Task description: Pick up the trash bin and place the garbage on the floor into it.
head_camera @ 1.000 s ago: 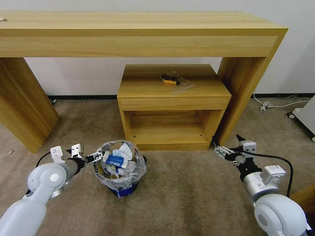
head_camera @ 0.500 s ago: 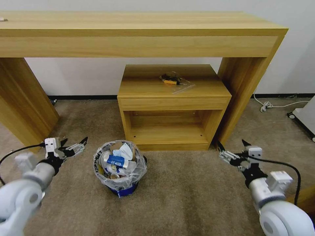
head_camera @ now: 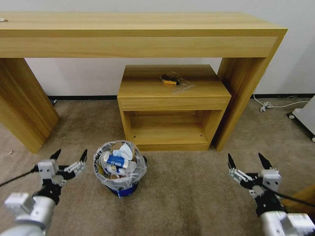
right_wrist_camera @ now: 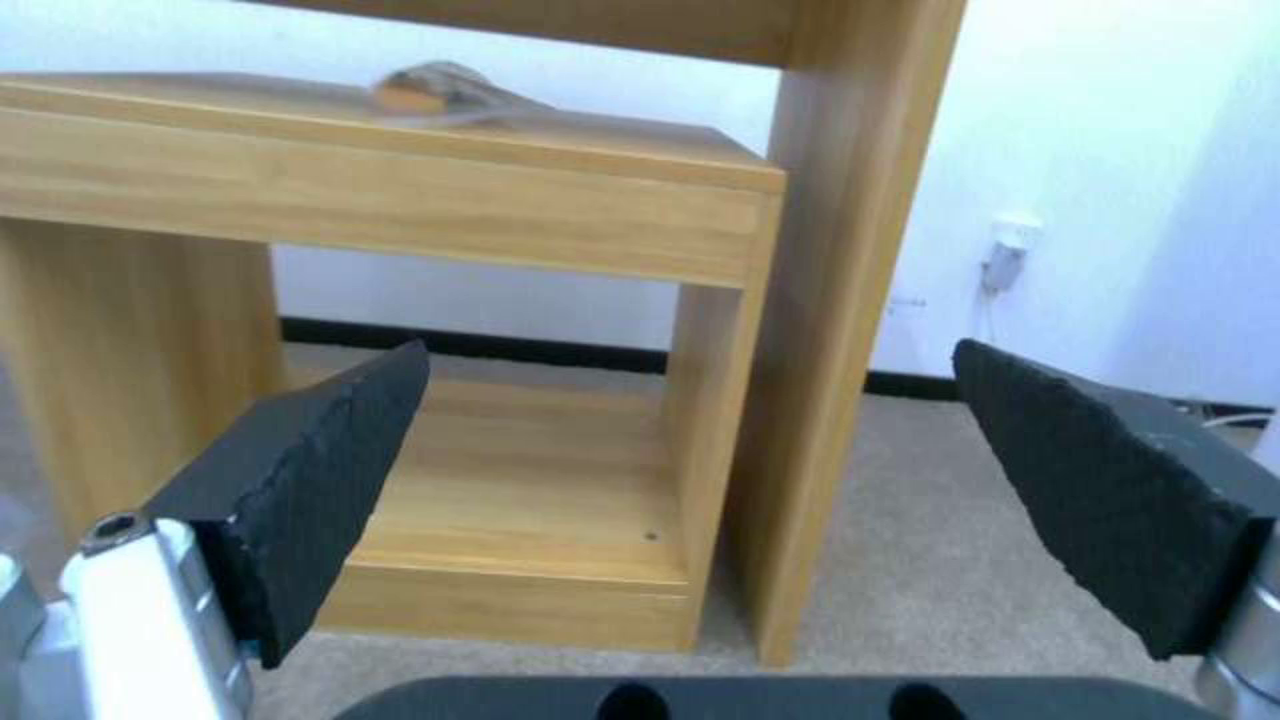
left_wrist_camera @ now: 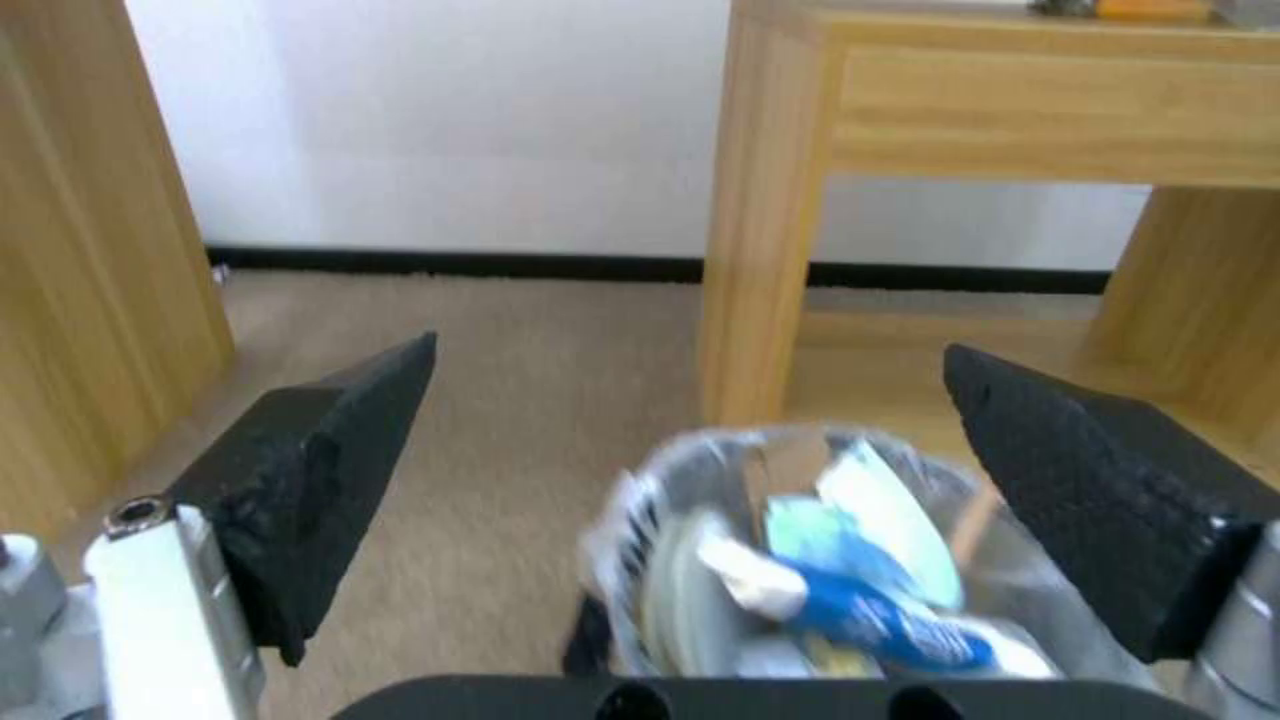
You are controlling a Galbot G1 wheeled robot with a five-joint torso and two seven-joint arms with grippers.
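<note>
The trash bin (head_camera: 119, 168) stands on the carpet in front of the small cabinet, a round dark bin with a blue base and a crinkly clear liner. Garbage fills it, with a blue-white packet (head_camera: 115, 160) and a pale-blue tissue (head_camera: 125, 150) on top. My left gripper (head_camera: 71, 154) hovers open just left of the bin, apart from it. In the left wrist view the bin (left_wrist_camera: 800, 560) lies low between the spread black fingers (left_wrist_camera: 320, 470). My right gripper (head_camera: 245, 157) is open at the lower right, far from the bin, and faces the cabinet (right_wrist_camera: 691, 345).
A long wooden desk (head_camera: 141, 32) spans the back, its legs at both sides. Under it stands a small open cabinet (head_camera: 172, 101) with a clear bag of tools (head_camera: 174, 80) on top. A white cable (head_camera: 272, 105) and a wheeled white unit (head_camera: 305, 118) sit at the right. A tiny scrap (head_camera: 10, 151) lies far left.
My left gripper has left the bin's rim, moving left and back toward me, and stands open. The right gripper has also drawn back toward me. The bin has stayed put.
</note>
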